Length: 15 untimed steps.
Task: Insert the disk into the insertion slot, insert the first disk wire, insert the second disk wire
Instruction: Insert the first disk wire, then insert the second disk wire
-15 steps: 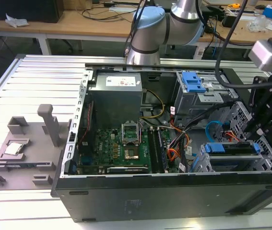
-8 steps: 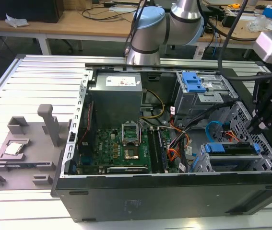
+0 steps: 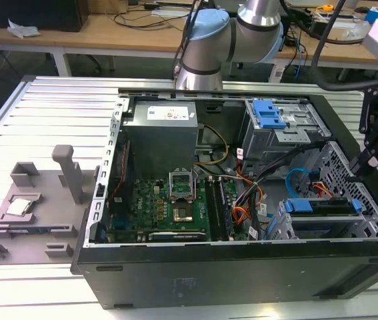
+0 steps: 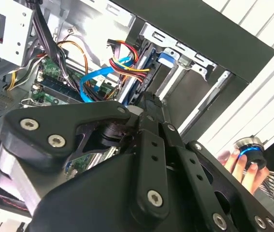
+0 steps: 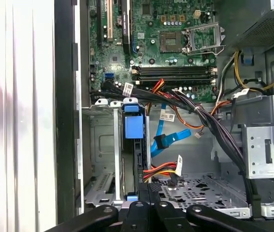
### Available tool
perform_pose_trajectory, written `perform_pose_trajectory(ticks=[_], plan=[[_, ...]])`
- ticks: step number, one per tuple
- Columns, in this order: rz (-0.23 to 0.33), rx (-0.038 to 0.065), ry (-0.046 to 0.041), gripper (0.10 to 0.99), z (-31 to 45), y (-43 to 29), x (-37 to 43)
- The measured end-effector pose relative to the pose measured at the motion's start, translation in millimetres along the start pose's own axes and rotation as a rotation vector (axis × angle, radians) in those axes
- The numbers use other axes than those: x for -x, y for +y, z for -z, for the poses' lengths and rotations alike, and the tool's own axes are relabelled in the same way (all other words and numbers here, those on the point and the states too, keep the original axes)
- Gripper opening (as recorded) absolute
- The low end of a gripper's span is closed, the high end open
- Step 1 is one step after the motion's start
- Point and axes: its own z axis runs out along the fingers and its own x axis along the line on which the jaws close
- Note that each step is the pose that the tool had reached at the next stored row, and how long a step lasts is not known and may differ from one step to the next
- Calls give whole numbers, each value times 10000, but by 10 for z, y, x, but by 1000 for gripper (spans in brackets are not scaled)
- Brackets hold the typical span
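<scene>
The disk (image 3: pixel 322 205) is seen seated in the insertion slot (image 3: pixel 283 228), at four o'clock from the motherboard (image 3: pixel 169 200) in the exterior view. The gripper (image 3: pixel 359 167) is held at the disk's three o'clock end, its claw pressed together. Red-and-yellow wires (image 5: pixel 162 169) are seen just beside it in the first wrist view.

the arm (image 3: pixel 242 30) bends at its elbow, reaching across to the exterior view's right; its black gripper (image 3: pixel 365 160) angles down, fingers (image 4: pixel 151 118) drawn together at the tips.
</scene>
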Motion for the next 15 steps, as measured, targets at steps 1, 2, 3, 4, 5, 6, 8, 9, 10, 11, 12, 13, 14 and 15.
perform_pose_trajectory(ticks=[1,2,3,4,5,6,8,9,10,11,12,13,14,15], plan=[[0,0,0,106,18,1,0],[0,0,-1,106,33,2,0],[0,0,1,106,57,3,0],[0,0,-1,106,66,4,0],[1,0,-3,106,69,4,0],[0,1,-4,106,69,4,0],[0,0,-1,106,71,4,0],[0,0,-1,106,71,4,0],[0,0,-1,106,71,4,0],[0,0,-2,106,71,4,0],[0,0,-2,106,71,4,0],[0,0,-2,106,71,4,0],[0,0,-2,106,72,4,0],[0,0,-2,106,71,4,0]])
